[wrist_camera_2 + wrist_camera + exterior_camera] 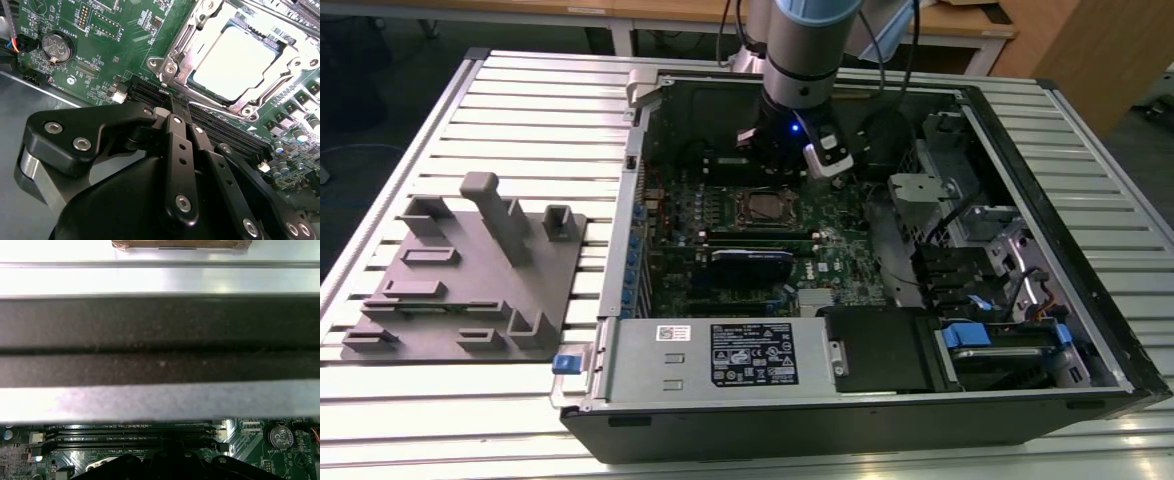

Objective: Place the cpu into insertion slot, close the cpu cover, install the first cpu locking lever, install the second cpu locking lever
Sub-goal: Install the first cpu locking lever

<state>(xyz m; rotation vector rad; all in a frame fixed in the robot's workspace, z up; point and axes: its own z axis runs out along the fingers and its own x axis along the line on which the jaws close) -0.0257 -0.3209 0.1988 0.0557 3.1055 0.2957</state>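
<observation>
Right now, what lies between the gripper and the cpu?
In the second wrist view, long black memory slots and the cpu cover frame edge lie between the gripper and the cpu.

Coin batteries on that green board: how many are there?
1. The coin battery sits on the motherboard, apart from the cpu. Others may be hidden.

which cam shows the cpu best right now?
Second wrist view: the cpu sits close up in its socket, silver top framed by the cover. In the exterior view it is a small square mid-board below the gripper. The first wrist view shows memory slots instead.
</observation>
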